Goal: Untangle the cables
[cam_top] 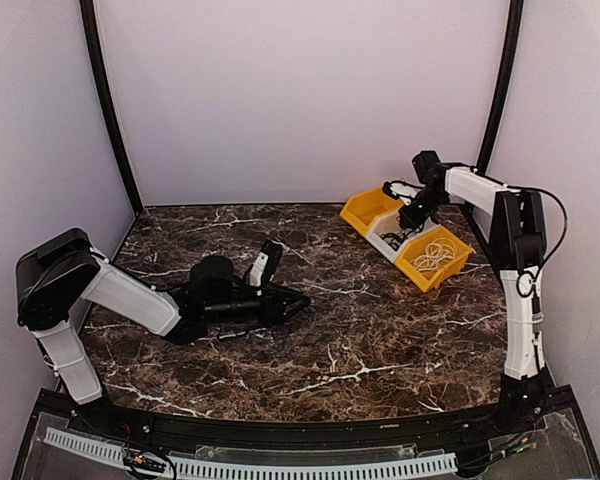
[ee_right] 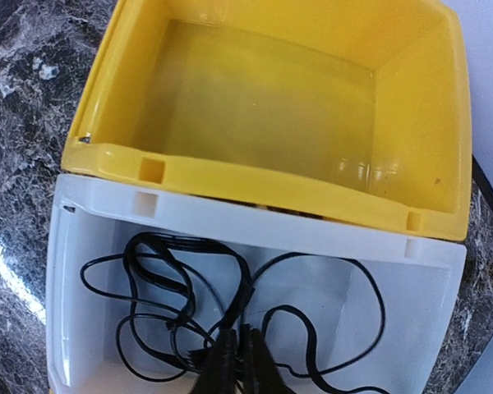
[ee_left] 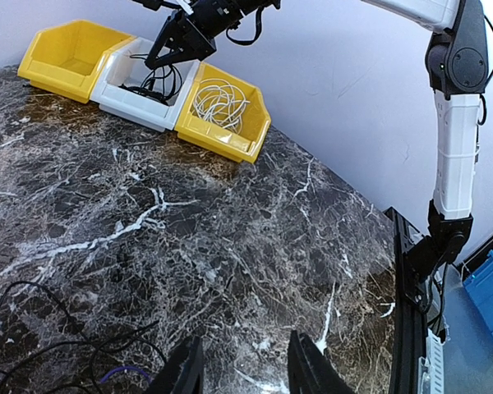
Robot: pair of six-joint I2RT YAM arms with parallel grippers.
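Note:
My right gripper (cam_top: 410, 222) reaches down into the white bin (cam_top: 385, 238). In the right wrist view it (ee_right: 245, 351) is shut on a thin black cable (ee_right: 164, 271) that lies in loose loops on the floor of the white bin (ee_right: 74, 271). A white cable (cam_top: 435, 252) lies coiled in the near yellow bin (cam_top: 458, 262); it also shows in the left wrist view (ee_left: 220, 97). My left gripper (cam_top: 295, 303) rests low over the table, open and empty (ee_left: 245, 373). More black cables (ee_left: 33, 345) lie loose on the marble just left of its fingers.
Three bins stand in a row at the back right: an empty yellow bin (cam_top: 368, 208), the white one, then the yellow one with the white cable. The empty yellow bin (ee_right: 271, 98) fills the top of the right wrist view. A small purple loop (ee_left: 123, 375) lies among the loose black cables.

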